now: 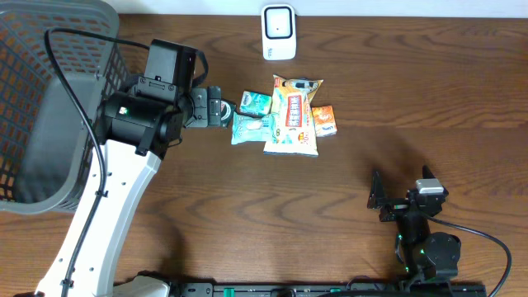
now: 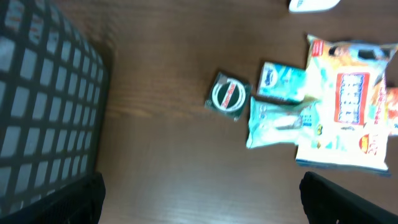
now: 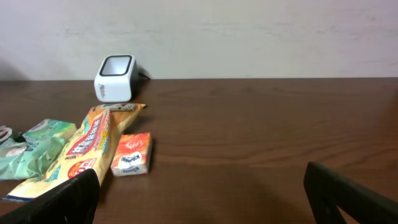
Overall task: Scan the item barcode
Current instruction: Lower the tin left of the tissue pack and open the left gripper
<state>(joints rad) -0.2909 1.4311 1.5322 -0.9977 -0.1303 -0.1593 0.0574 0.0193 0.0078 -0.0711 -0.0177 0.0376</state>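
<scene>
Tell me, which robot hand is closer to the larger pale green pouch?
Left. The left gripper hovers right next to the larger pale green pouch; the right gripper sits far off, diagonally across the table.

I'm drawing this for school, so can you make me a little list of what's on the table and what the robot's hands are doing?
scanner: white, at the far edge of the table
snacks: big bag, teal packs, orange pack, small dark green pack, bunched together
basket: grey, on the left
left gripper: open, empty, near the dark green pack
right gripper: open, empty, apart from the snacks
at the scanner: nothing
</scene>
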